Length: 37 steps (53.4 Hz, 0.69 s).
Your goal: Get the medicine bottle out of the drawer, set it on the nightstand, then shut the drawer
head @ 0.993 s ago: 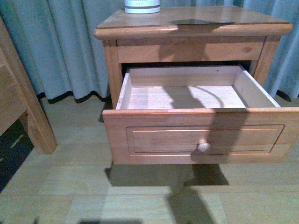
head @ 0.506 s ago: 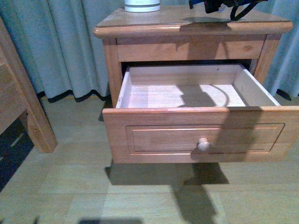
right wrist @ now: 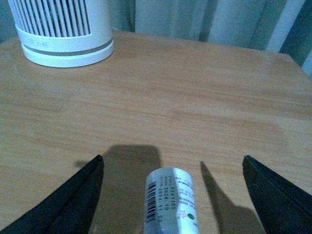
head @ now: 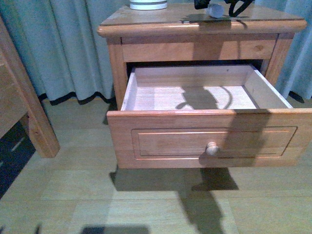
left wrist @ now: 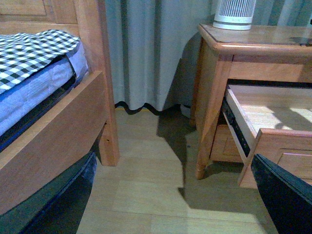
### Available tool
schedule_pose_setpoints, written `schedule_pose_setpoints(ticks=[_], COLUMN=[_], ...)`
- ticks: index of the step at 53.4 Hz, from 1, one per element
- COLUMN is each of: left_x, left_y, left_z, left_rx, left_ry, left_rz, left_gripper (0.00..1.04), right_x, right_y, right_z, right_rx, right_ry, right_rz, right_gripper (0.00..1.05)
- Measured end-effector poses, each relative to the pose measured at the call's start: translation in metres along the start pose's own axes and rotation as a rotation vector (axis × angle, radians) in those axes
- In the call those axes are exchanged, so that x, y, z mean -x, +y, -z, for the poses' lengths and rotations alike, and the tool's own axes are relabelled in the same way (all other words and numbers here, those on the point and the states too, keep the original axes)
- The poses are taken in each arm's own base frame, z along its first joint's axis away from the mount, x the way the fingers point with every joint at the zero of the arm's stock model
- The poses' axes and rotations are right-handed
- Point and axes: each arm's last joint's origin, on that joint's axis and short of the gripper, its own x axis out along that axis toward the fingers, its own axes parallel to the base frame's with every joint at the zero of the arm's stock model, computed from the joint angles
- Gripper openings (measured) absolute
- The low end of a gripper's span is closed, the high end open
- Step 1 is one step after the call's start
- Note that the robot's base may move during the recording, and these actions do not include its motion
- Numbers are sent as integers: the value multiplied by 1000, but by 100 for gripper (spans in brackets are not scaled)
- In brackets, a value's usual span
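The nightstand [head: 195,27] stands ahead with its taller drawer [head: 209,141] pulled out, and the drawer's inside shows bare wood. The small white medicine bottle [head: 215,10] sits on the nightstand top near its front right. My right gripper [head: 225,5] hangs just over it. In the right wrist view the labelled bottle [right wrist: 170,202] lies between the open right gripper's [right wrist: 172,157] fingers [right wrist: 73,200], with a gap on each side. My left gripper [left wrist: 174,161] is open over the floor, left of the nightstand [left wrist: 253,44] and holds nothing.
A tall white ribbed appliance [head: 147,4] stands at the back left of the nightstand top. A wooden bed frame [left wrist: 53,136] with checked bedding is to the left. Blue curtains [head: 68,44] hang behind. The drawer's round knob [head: 211,148] faces me.
My right gripper has come down into view over the nightstand top with the bottle, and the bottle now shows on the top. The arm's shadow has shifted across the drawer floor.
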Motion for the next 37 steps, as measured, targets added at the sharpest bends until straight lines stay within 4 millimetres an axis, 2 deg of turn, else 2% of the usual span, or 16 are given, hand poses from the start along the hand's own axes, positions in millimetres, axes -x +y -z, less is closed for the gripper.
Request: schedule_pose_setpoints(ticks=[3, 10, 18, 20, 21, 24, 28, 29, 35, 37], left_x=[0, 0, 0, 0, 0, 0, 0, 0, 0, 0], left_y=[0, 0, 0, 0, 0, 0, 0, 0, 0, 0], left_z=[0, 0, 0, 0, 0, 0, 0, 0, 0, 0], left_rx=[0, 0, 0, 0, 0, 0, 0, 0, 0, 0], left_ry=[0, 0, 0, 0, 0, 0, 0, 0, 0, 0], left_rz=[0, 0, 0, 0, 0, 0, 0, 0, 0, 0], left_gripper=[98, 98, 98, 98, 98, 98, 98, 98, 98, 98], right_x=[4, 24, 69, 90, 104, 126, 161, 174, 215, 227], right_y=[1, -1, -6, -9, -10, -11, -11, -10, -5, -2], right_z=[-2, -18, -51, -62, -68, -74, -75, -72, -51, -34], right_rx=[-18, -42, -94, -116, -128, -136, -155, -159, -180, -196], right_ry=[-7, -47, -103, -121, -132, -152, -160, -155, -111, -70], right_rz=[-6, -28, -64, -79, -87, -107, -140, -152, -191, -200], right_gripper=[99, 98, 98, 98, 96, 88, 75, 70, 51, 44])
